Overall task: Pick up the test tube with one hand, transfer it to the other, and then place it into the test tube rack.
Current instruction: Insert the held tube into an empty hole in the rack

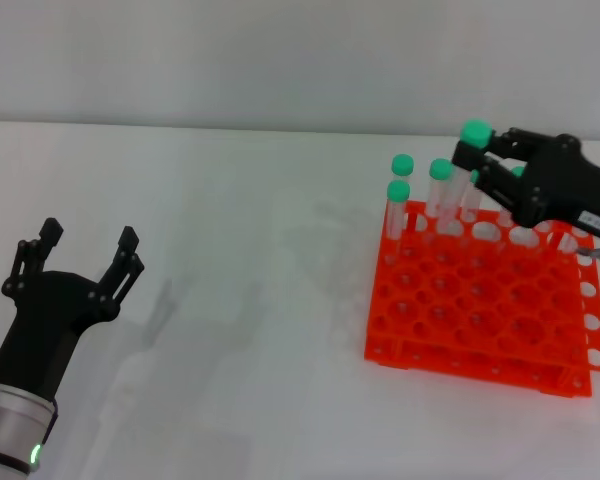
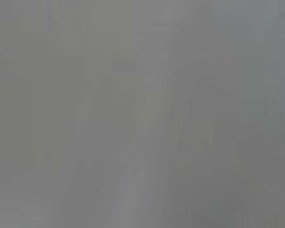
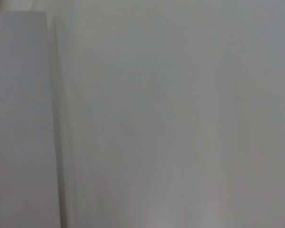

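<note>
The orange test tube rack [image 1: 480, 310] stands on the white table at the right. My right gripper [image 1: 477, 163] reaches in from the right over the rack's back row and is shut on a green-capped test tube [image 1: 475, 133], held upright. The tube's lower end hangs in the air above the rack. Three other green-capped tubes [image 1: 399, 192] stand in the rack's back left holes, and another cap shows behind the fingers. My left gripper [image 1: 85, 262] is open and empty at the lower left, far from the rack. Both wrist views show only blank pale surface.
The white table [image 1: 240, 300] spreads between the two grippers. A pale wall runs along the back. Most of the rack's front holes hold nothing.
</note>
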Action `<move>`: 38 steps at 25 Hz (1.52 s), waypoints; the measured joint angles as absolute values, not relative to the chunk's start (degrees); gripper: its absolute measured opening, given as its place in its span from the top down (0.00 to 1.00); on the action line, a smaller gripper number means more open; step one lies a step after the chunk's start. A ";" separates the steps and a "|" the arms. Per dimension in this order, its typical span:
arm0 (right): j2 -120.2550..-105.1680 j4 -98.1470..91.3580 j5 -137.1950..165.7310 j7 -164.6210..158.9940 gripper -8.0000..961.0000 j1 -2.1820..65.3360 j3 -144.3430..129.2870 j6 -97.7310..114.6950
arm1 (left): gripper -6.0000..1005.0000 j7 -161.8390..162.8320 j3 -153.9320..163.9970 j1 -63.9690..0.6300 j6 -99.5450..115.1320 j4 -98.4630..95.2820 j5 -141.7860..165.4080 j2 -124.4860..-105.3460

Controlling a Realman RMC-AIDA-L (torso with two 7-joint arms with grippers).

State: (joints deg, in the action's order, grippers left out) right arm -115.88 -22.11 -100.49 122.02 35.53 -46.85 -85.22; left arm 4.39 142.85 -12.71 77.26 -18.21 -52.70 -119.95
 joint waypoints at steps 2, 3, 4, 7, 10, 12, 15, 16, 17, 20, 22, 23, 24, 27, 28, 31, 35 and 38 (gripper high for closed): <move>-116.06 -18.44 -100.91 125.04 0.74 37.47 -47.28 -82.93 | 0.12 4.90 142.80 -12.62 77.14 -17.83 -52.85 -119.96; -116.09 -17.56 -101.33 126.06 0.74 37.84 -47.37 -82.53 | 0.12 5.13 142.78 -12.74 77.01 -17.51 -52.89 -119.98; -116.13 -16.40 -101.85 127.29 0.74 38.28 -47.43 -82.11 | 0.12 5.35 142.78 -13.00 76.82 -17.16 -52.94 -120.01; -116.17 -13.37 -103.17 130.66 0.74 39.41 -47.49 -81.18 | 0.12 5.66 142.94 -13.75 75.68 -16.98 -53.01 -120.04; -116.19 -11.18 -103.42 132.39 0.74 40.38 -47.50 -79.86 | 0.12 5.81 142.96 -14.24 74.85 -16.99 -53.03 -120.02; -116.20 -10.28 -103.45 133.50 0.74 40.66 -47.30 -78.92 | 0.12 5.81 142.97 -14.40 74.73 -16.94 -53.06 -120.00; -116.19 -8.92 -103.52 135.15 0.74 41.26 -47.06 -77.63 | 0.12 5.81 143.00 -14.41 74.73 -16.93 -53.09 -119.99; -116.19 -8.67 -103.53 135.56 0.74 41.38 -47.02 -77.34 | 0.12 5.81 143.00 -14.42 74.72 -16.95 -53.09 -119.99; -116.19 -8.27 -103.66 136.17 0.74 41.55 -47.00 -76.96 | 0.12 5.83 143.00 -14.44 74.70 -16.97 -53.10 -119.98; -116.19 -7.11 -104.64 137.83 0.74 41.99 -47.19 -76.22 | 0.12 5.86 143.00 -14.48 74.65 -16.97 -53.12 -119.98; -116.19 -6.71 -105.00 138.46 0.74 42.14 -47.27 -75.80 | 0.12 5.87 143.00 -14.48 74.65 -17.02 -53.11 -120.02; -116.19 -6.64 -105.02 138.61 0.74 42.22 -47.31 -75.54 | 0.12 5.87 143.00 -14.48 74.64 -17.04 -53.10 -120.02; -116.19 -6.61 -105.03 138.64 0.74 42.26 -47.35 -75.05 | 0.12 5.88 143.00 -14.48 74.62 -17.06 -53.10 -120.03; -116.19 -6.31 -105.03 138.79 0.74 42.32 -47.22 -73.97 | 0.12 5.89 143.02 -14.46 74.58 -17.13 -53.09 -120.05; -116.19 -6.16 -105.03 138.84 0.74 42.32 -47.10 -73.65 | 0.12 5.89 143.04 -14.46 74.58 -17.15 -53.09 -120.06; -116.19 -5.90 -105.04 138.98 0.74 42.38 -46.94 -72.59 | 0.12 5.89 143.08 -14.47 74.57 -17.16 -53.08 -120.06; -116.19 -5.22 -105.10 139.12 0.74 42.42 -46.86 -71.55 | 0.12 6.73 143.08 -14.87 73.71 -17.32 -53.07 -120.06; -116.19 -4.69 -105.14 139.70 0.74 42.42 -46.85 -70.96 | 0.12 8.04 143.02 -15.27 73.23 -17.02 -53.07 -120.01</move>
